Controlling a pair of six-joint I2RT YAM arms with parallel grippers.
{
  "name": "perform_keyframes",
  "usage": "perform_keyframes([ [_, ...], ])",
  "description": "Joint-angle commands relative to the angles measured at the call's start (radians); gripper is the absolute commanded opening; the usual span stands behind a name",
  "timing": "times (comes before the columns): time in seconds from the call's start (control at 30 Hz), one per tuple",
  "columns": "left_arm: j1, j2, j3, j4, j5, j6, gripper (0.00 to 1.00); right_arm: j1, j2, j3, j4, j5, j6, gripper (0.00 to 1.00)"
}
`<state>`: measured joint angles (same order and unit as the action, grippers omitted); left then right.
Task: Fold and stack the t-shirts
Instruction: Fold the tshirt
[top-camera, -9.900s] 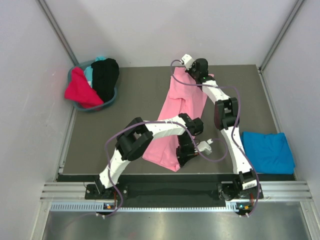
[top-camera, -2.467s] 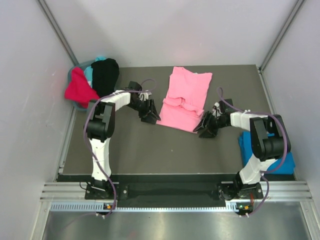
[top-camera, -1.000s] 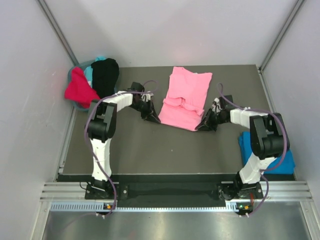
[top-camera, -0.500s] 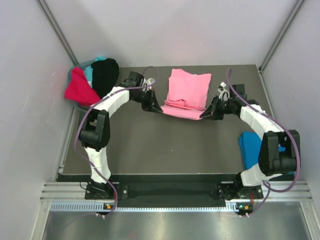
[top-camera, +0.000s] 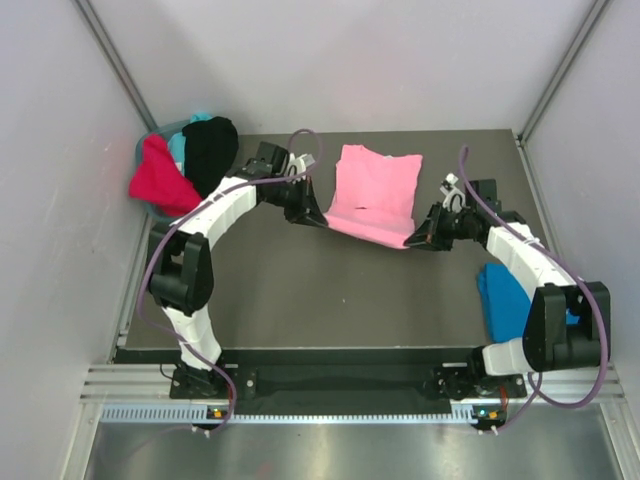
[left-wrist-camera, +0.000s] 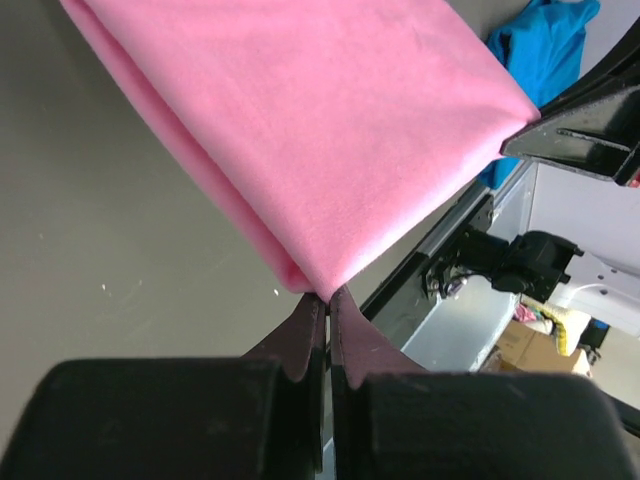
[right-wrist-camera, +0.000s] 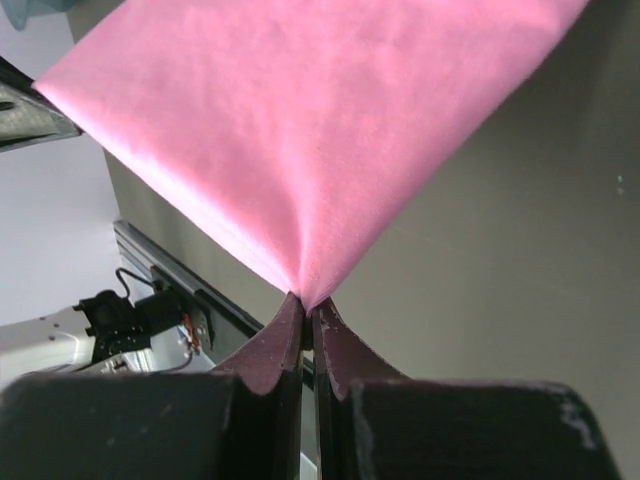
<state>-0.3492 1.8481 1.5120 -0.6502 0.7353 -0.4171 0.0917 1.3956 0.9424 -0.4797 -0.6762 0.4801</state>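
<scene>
Left gripper (top-camera: 316, 217) and right gripper (top-camera: 413, 238) each clamp a near corner of the pink t-shirt (top-camera: 375, 190) stretched between them.

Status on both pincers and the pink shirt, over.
Left pincer shut on near-left corner of pink t-shirt. Right pincer shut on near-right corner. Near edge stretched between them. Blue t-shirt lies right, apart from the fold.
</scene>
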Motion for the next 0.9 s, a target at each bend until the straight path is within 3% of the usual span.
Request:
perform_keyframes([
  [0.0,-0.007,-0.066,-0.038,0.014,-0.001,0.011,0.0,-0.023,-0.049,-0.037,0.018,-0.013,-0.017,0.0],
  [0.27,-0.005,0.003,-0.023,0.077,-0.01,0.004,0.0,-0.082,0.017,-0.053,0.15,-0.014,0.002,0.0],
  [0.6,0.021,0.278,0.425,0.078,-0.077,0.069,0.0,-0.139,0.295,0.283,0.285,-0.003,-0.004,0.0],
  [0.87,0.032,0.514,0.678,0.141,-0.085,0.097,0.0,-0.168,0.541,0.548,0.322,0.017,-0.029,0.0],
])
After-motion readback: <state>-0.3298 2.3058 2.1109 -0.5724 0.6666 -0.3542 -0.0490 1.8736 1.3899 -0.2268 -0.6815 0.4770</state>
